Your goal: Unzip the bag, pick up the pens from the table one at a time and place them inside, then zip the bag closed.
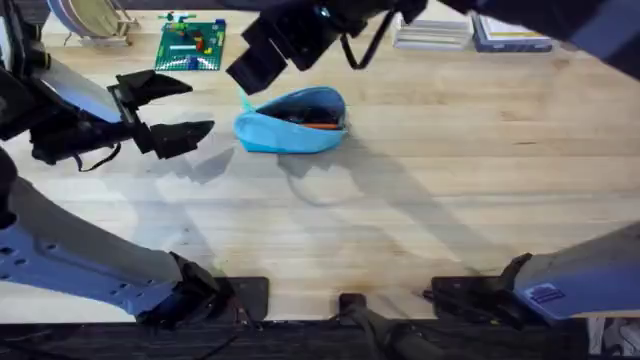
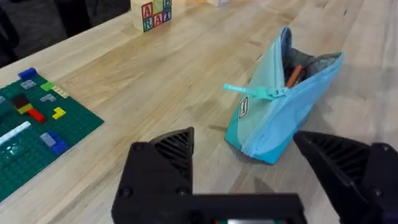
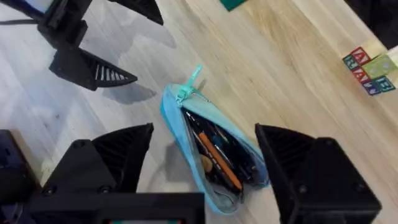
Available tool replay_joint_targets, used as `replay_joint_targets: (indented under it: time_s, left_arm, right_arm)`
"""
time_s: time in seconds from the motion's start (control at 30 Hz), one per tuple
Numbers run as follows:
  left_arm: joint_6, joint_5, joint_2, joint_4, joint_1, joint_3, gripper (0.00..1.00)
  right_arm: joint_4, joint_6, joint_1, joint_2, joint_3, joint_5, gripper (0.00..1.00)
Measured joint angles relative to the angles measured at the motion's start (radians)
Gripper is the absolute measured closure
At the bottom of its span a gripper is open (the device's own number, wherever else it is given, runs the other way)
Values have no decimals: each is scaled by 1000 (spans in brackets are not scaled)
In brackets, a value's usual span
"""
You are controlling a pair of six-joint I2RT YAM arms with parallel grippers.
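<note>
Most of your job looks done: the light blue, oblong soft fabric pouch point(image 1: 292, 121) lies unzipped on the pale wood-grain tabletop point(image 1: 420, 210), and you can see several slim stick pens point(image 3: 217, 158) already inside it, one orange among darker ones. No loose pen is visible on the bare wood around it. What remains for you, judging from this, is to run the zipper closed; its small turquoise pull point(image 3: 189, 84) sits at the pouch's end that faces the left arm, so the mouth gapes along its whole length.

Starting at the left, your left gripper point(image 1: 170, 108) hovers just beside the pouch with its black fingers spread wide apart, holding nothing and touching nothing. In its wrist view the pouch lies ahead of the fingers, the pull pointing off to the left.

Further right, your right gripper point(image 3: 205, 165) hangs above the pouch, fingers likewise wide apart and empty, straddling the open mouth without contact.
</note>
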Motion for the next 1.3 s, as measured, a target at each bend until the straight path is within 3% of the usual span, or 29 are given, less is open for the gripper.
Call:
replay_joint_targets:
  time_s: [0.23,0.4,1.3]
  left_arm:
    - [0,0,0,0,0,0,7]
    - [0,0,0,0,0,0,8]
    - [0,0,0,1,0,0,8]
  right_arm:
    - [-69,53,21,95,139,0,5]
    - [-68,100,44,135,176,0,6]
    - [-43,215,70,265,183,34,5]
